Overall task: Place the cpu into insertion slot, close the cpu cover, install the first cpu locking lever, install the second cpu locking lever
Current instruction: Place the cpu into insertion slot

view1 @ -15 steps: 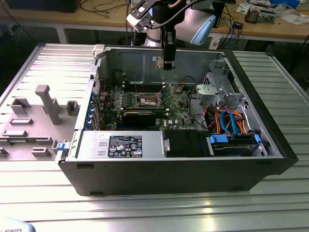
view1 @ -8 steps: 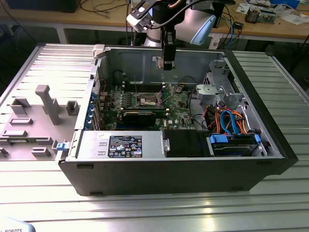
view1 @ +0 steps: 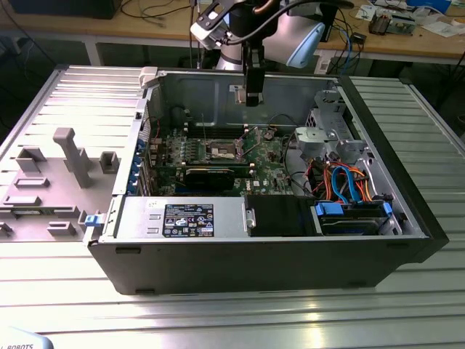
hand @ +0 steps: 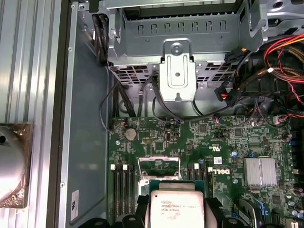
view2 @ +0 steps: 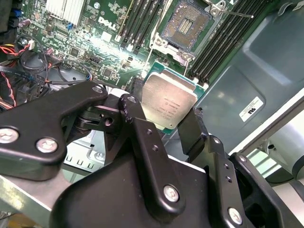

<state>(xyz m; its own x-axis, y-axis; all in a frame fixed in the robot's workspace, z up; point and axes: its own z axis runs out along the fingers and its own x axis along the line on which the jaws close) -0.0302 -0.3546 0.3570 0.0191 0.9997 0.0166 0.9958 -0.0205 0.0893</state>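
— Where is our chip?

— We have the cpu [view2: 168, 95] in our gripper [view2: 165, 113]. The two black fingers [view2: 140, 128] pinch it on two opposite edges. They are open just as wide as the chip. Its silver top faces the wrist.

— And the hole it goes in?

— The insertion slot [view2: 186, 21] sits on the green board [view1: 272, 163] inside the computer case [view1: 254, 269]. In the second wrist view we see its dark middle bare, with nothing in it.

— Which way is it from us?

— In the exterior view, our gripper [view1: 252, 98] hangs high over the case. The insertion slot [view1: 224, 150] lies at about seven o'clock from it, well apart.

— Does the chip have a long side?

— We think not. It looks nearly square, so we judge the corners must line up with the slot.
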